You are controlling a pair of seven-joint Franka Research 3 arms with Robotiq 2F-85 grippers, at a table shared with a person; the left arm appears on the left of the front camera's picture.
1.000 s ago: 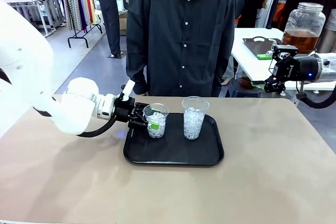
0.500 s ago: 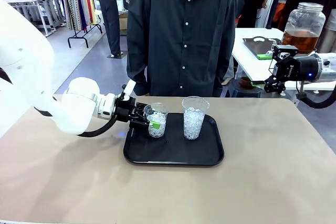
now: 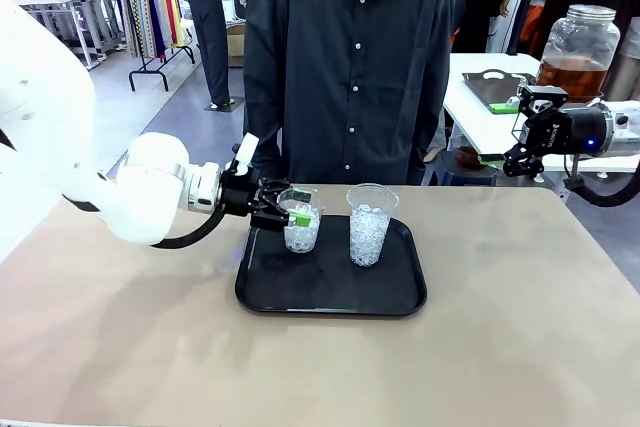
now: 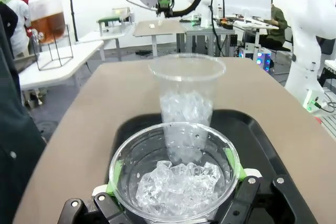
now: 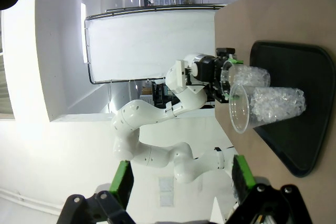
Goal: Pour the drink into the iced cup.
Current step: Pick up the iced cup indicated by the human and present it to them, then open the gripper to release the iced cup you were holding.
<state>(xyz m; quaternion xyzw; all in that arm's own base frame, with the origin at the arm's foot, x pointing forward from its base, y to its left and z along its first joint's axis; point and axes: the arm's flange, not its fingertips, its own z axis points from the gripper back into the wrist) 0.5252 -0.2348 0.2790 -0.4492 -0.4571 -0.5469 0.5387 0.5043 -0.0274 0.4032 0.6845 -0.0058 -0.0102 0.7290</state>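
While the left fingers (image 4: 114, 177) clamp the shorter clear plastic iced cup (image 3: 300, 227), it has just risen slightly off the flat black plastic tray (image 3: 400, 297), so the carry has probably begun. The right fingers (image 5: 124, 182) stand open and empty. There are two iced cups and one tray. The amber-brown drink (image 3: 570, 77) sits in one lidded glass jar (image 3: 582, 32), well apart on the far white surface (image 3: 470, 97).

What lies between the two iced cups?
Nothing; the front view shows bare black tray between the short cup in the left gripper and the tall cup.

front: across table (image 3: 500, 347), facing person (image 3: 345, 57) | wrists: share tray (image 4: 257, 135) (right's rolled)
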